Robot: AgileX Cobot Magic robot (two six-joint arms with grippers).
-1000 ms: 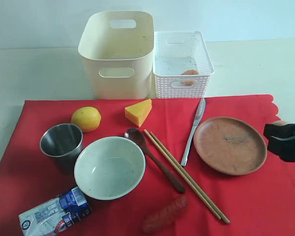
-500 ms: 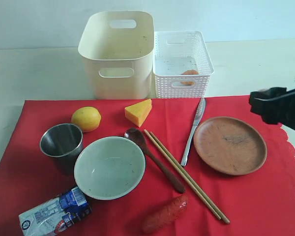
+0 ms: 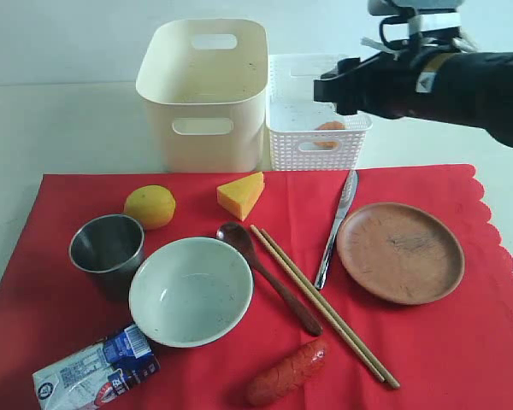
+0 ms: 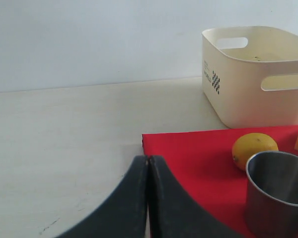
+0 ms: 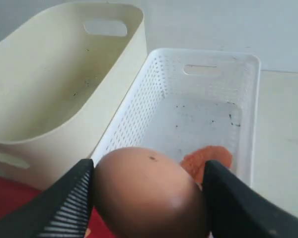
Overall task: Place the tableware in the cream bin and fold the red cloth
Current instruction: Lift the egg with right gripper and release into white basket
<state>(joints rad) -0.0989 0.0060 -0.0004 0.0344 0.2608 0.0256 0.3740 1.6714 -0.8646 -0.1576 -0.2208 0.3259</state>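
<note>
On the red cloth (image 3: 462, 342) lie a steel cup (image 3: 108, 245), a pale bowl (image 3: 191, 290), a dark spoon (image 3: 265, 273), wooden chopsticks (image 3: 325, 306), a silver knife (image 3: 336, 224) and a brown plate (image 3: 399, 252). The cream bin (image 3: 203, 94) stands behind the cloth with nothing visible inside. My right gripper (image 5: 149, 167) is shut on a brown egg (image 5: 149, 193) and hovers over the white basket; in the exterior view the right gripper (image 3: 332, 87) hangs high at the back. My left gripper (image 4: 148, 161) is shut and holds nothing, raised beside the cloth's corner near the cup (image 4: 278, 193).
The white perforated basket (image 3: 315, 111) stands to the right of the cream bin and holds an orange item (image 3: 329, 128). A lemon (image 3: 150, 206), a cheese wedge (image 3: 241, 194), a sausage (image 3: 286, 373) and a milk carton (image 3: 94, 367) also lie on the cloth.
My right arm has risen from the cloth's right edge and swung left and back, ending above the white basket. The tableware has not moved.
</note>
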